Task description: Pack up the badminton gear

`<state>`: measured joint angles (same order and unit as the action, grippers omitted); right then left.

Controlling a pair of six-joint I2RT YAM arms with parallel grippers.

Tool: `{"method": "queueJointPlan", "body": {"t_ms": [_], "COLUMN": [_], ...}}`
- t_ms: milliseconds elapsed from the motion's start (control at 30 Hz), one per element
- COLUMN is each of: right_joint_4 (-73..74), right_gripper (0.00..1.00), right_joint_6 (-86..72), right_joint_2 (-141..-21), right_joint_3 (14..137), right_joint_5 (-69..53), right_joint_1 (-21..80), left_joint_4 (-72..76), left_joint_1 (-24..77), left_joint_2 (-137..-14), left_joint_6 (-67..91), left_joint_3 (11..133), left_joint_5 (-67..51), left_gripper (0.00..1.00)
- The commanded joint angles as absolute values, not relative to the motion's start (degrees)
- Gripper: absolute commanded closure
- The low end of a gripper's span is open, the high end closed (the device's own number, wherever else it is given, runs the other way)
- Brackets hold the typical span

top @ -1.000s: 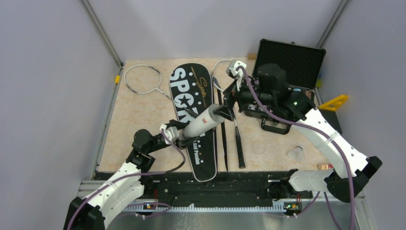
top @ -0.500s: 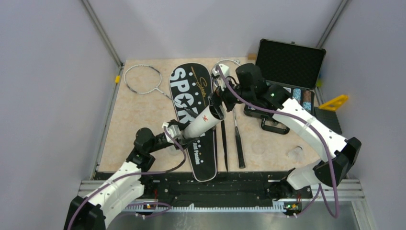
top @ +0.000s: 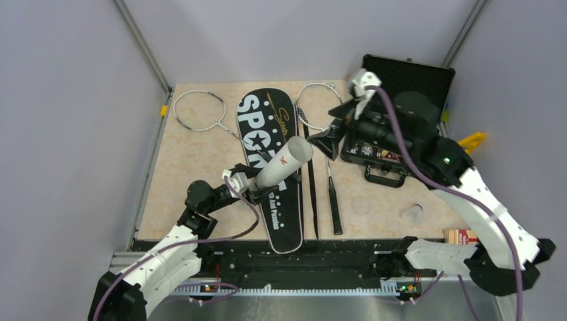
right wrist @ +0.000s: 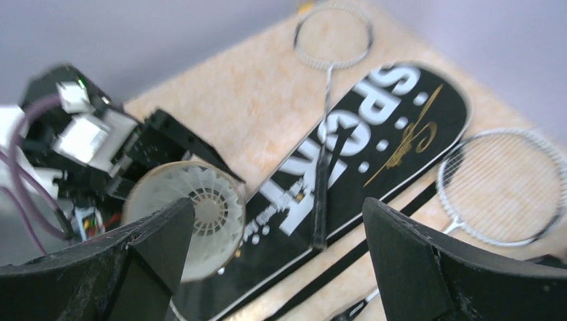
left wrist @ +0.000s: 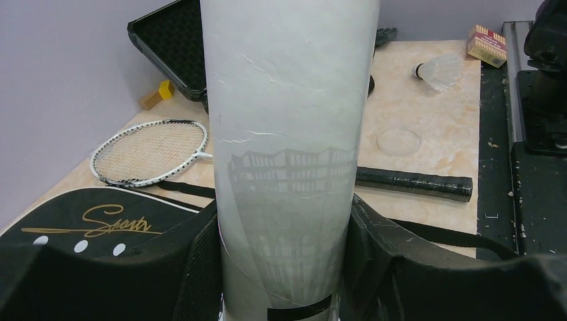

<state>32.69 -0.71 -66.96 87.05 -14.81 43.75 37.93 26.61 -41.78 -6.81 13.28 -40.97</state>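
Observation:
My left gripper (top: pixel 249 188) is shut on the base of the white tube (top: pixel 283 163), holding it tilted up to the right over the black "SPORT" bag (top: pixel 257 114). In the left wrist view the tube (left wrist: pixel 287 134) fills the gap between the jaws. My right gripper (top: pixel 332 137) is open and empty, right of the tube's mouth. In the right wrist view a shuttlecock (right wrist: pixel 200 210) sits inside the tube's open end. One racket (top: pixel 199 111) lies left of the bag, the other racket (top: pixel 314 100) right of it. A loose shuttlecock (top: pixel 412 214) lies at the near right.
The open black case of poker chips (top: pixel 401 83) stands at the back right, under my right arm. A clear round lid (top: pixel 361 205) lies near the shuttlecock. A yellow triangle (top: pixel 468 142) and a small box (top: pixel 461 235) are at the right edge.
My right gripper has drawn back from the tube's mouth, to the right and up, with its jaws open. The left gripper still holds the tube, its mouth raised a little.

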Motion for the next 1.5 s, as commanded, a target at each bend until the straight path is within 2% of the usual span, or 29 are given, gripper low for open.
{"method": "queueJointPlan", "body": {"t_ms": [0, 133, 233, 333, 433, 567, 700, 800, 967, 1033, 1233, 1467], "right_joint_4": [26.72, 25.54, 23.6, 27.05, 32.8, 33.87, 37.13, 35.21, 29.27, 27.97, 23.15, 26.05], "right_gripper": [0.01, 0.01, 0.01, 0.01, 0.02, 0.06, 0.1, 0.11, 0.2, 0.25, 0.49, 0.62], "right_joint_6": [-3.61, -5.78, -8.95, -17.27, -28.45, -35.25, -40.18, -41.92, -43.28, -43.84, -43.36, -44.12], "right_joint_2": [-58.87, -55.35, -52.6, -51.72, -51.35, -52.05, -56.14, -59.5, -63.89, -65.07, -68.35, -71.59], "right_joint_3": [85.94, 81.49, 73.07, 64.26, 57.68, 49.49, 46.31, 43.05, 38.35, 37.1, 34.42, 34.71], "right_joint_5": [-5.83, 5.02, 18.77, 31.95, 38.54, 34.58, 32.46, 29.78, 23.45, 21.94, 15.34, 14.96], "right_joint_1": [43.99, 43.98, 44.03, 43.95, 43.95, 43.19, 41.74, 41.13, 38.95, 37.93, 35.82, 35.77], "left_joint_4": [44.08, 44.51, 45.06, 45.57, 45.52, 45.97, 46.05, 46.1, 46.36, 46.65, 46.6, 46.74], "left_joint_1": [26.39, 26.38, 26.45, 26.45, 26.42, 26.45, 26.42, 26.44, 26.45, 26.4, 26.37, 26.45], "left_joint_2": [-41.21, -40.91, -39.87, -39.0, -38.56, -38.05, -37.03, -35.67, -34.06, -34.01, -35.13, -36.06], "left_joint_6": [-5.46, -3.46, -0.37, 4.15, 6.49, 7.04, 7.39, 7.39, 7.38, 7.33, 7.4, 7.21], "left_joint_3": [14.01, 14.19, 13.78, 13.62, 13.66, 13.13, 12.68, 12.16, 11.28, 11.17, 11.7, 11.96], "left_joint_5": [-38.52, -32.91, -22.37, -10.19, -2.73, -2.14, -2.84, -3.27, -4.17, -4.87, -4.63, -4.43], "left_gripper": [0.82, 0.82, 0.82, 0.83, 0.83, 0.83, 0.83, 0.83, 0.82, 0.82, 0.82, 0.82]}}
